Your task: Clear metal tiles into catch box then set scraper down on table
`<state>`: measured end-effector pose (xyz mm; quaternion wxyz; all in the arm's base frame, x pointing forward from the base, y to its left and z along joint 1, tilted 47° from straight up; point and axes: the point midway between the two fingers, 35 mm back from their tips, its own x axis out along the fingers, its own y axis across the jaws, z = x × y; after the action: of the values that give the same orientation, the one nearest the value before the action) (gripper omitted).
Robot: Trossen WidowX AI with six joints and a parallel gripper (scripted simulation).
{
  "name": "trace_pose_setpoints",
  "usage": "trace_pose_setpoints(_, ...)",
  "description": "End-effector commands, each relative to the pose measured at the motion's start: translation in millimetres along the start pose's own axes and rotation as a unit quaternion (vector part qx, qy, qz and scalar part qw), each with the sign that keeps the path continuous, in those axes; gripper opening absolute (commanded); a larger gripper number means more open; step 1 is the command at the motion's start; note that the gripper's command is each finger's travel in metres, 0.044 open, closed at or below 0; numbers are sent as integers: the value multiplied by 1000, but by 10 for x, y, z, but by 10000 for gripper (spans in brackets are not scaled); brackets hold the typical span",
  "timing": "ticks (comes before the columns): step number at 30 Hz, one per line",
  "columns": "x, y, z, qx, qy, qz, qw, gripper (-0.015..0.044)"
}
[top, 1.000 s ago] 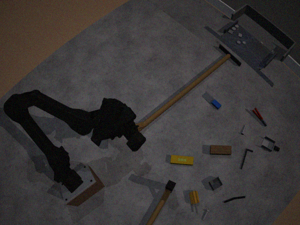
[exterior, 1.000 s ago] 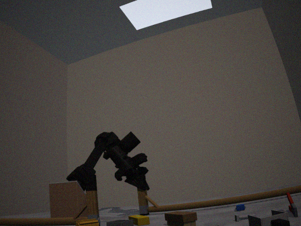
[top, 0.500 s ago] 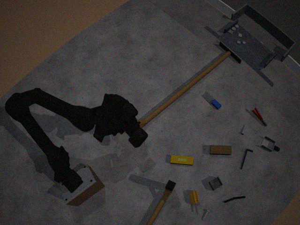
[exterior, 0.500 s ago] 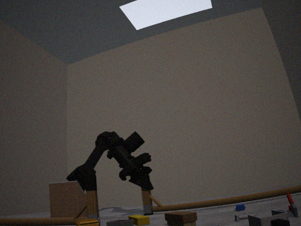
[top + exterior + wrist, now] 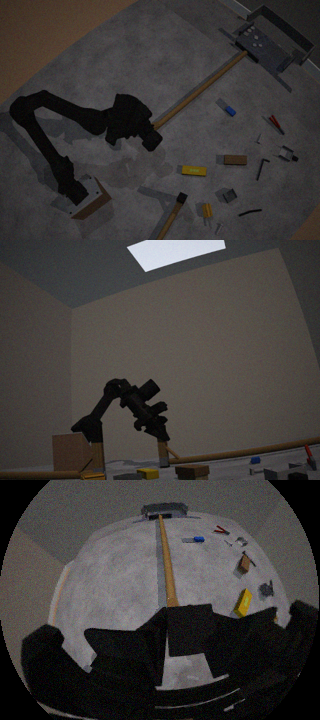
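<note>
- The gripper (image 5: 154, 126) is clamping the near end of the long scraper (image 5: 200, 89), fingers closed partway round the wooden handle and gripping it firmly.
- The handle is running diagonally across the grey tabletop (image 5: 134, 59), its far end sitting right at the near edge of the steel bench plate (image 5: 266, 50).
- Six pale metal tiles (image 5: 255, 37) are lying on the plate, bunched toward its near left part.
- The catch box (image 5: 284, 24) is standing at the plate's far end, walls up, close to the tabletop's far edge.
- Left of the handle the tabletop is showing wide grey room; right of it the clutter is starting.
- A blue block (image 5: 230, 110) is sitting near the handle's right side, apart from it.
- Further right: red-handled pliers (image 5: 276, 122), a brown block (image 5: 235, 159), a yellow block (image 5: 194, 170), a dark hex key (image 5: 261, 167).
- A second wooden-handled tool (image 5: 171, 217) is lying near the bottom edge.
- The yellow block is carrying a faint greenish mark, too blurred to read.
- From the wrist, the handle (image 5: 167, 560) is stretching straight ahead to the plate (image 5: 163, 510).
</note>
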<state>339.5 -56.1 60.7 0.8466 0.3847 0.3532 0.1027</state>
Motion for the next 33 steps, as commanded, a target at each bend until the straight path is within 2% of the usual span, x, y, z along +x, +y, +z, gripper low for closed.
trace_pose_setpoints(1, 34, 12, 116, -4, -8, 0, 1000, 0)
trace_pose_setpoints(33, 255, 32, 407, -6, -8, 2, 1000, 0)
